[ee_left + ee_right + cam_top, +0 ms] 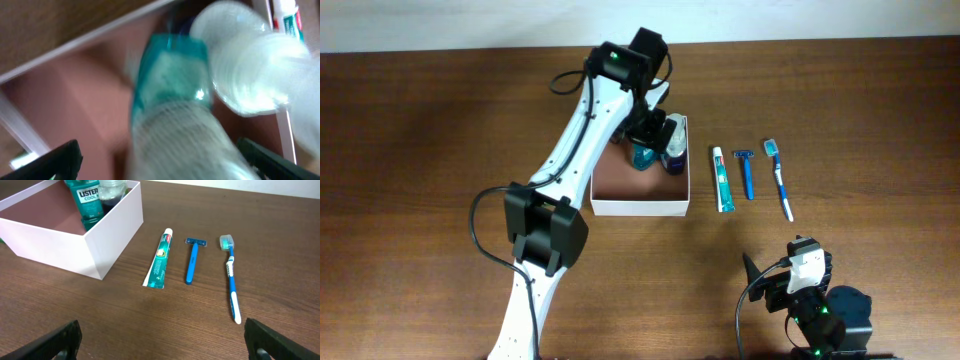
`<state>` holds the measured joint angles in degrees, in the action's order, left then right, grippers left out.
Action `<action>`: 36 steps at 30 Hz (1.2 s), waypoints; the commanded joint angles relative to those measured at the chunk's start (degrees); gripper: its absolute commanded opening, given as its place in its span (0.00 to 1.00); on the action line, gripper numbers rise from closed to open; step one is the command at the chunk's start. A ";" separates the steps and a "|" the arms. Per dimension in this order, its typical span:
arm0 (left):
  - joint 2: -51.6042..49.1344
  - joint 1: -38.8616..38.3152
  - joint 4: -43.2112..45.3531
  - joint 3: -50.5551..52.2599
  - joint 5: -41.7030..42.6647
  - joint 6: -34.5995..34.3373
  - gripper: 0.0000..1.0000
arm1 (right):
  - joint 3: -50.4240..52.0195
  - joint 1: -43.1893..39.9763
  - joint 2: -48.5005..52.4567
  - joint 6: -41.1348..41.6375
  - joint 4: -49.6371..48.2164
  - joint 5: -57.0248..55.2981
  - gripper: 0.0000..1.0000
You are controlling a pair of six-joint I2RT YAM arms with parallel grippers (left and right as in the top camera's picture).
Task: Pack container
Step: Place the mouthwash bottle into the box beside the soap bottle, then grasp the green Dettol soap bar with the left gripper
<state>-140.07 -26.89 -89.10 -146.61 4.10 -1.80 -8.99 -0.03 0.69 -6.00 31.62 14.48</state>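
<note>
The container (640, 207) is a white-walled square box with a pinkish-brown inside, at mid-table. A teal mouthwash bottle (642, 155) and a clear bottle (672, 150) are in its far right corner. My left gripper (648, 135) hangs over that corner. In the blurred left wrist view its jaws (157, 160) are open, spread either side of the mouthwash bottle (170, 100), with the clear bottle (245, 65) beside it. My right gripper (782, 275) is open and empty near the front edge; its wrist view (162, 340) shows bare table between the fingers.
A toothpaste tube (721, 180), a blue razor (747, 172) and a blue-and-white toothbrush (780, 180) lie side by side right of the container. They also show in the right wrist view: toothpaste (159, 260), razor (192, 262), toothbrush (231, 275).
</note>
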 commanded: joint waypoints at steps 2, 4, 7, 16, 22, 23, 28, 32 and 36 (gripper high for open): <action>1.11 3.02 -6.99 -8.17 0.55 -0.35 1.00 | 0.33 -0.42 -0.44 0.50 0.04 -0.31 0.99; 2.19 4.48 -7.63 -10.34 2.14 -0.35 1.00 | 0.33 -0.42 -0.44 0.50 0.04 -0.31 0.99; 5.62 5.88 -7.63 -10.29 3.45 -0.35 1.00 | 0.33 -0.42 -0.44 0.50 0.07 -0.31 0.99; 22.71 6.58 -7.63 -0.15 -9.64 -0.13 1.00 | 0.33 -0.42 -0.44 0.50 0.04 -0.31 0.99; 27.12 10.97 -6.51 16.94 -12.04 -0.59 1.00 | 0.33 -0.42 -0.44 0.50 0.04 -0.31 0.99; 27.04 11.74 -5.09 19.69 -10.69 -0.59 1.00 | 0.33 -0.42 -0.44 0.50 0.04 -0.31 0.99; 26.93 14.53 8.59 36.96 -7.26 -0.61 1.00 | 0.33 -0.42 -0.44 0.50 0.04 -0.31 0.99; 26.49 15.85 17.90 48.33 -6.62 -1.51 1.00 | 0.33 -0.42 -0.44 0.50 0.04 -0.31 0.99; 25.70 17.18 23.34 55.69 -6.40 -2.12 1.00 | 0.33 -0.42 -0.44 0.50 0.04 -0.31 0.99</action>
<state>-114.28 -10.94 -67.96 -94.54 -3.40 -2.85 -8.99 -0.03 0.69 -5.98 31.62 14.46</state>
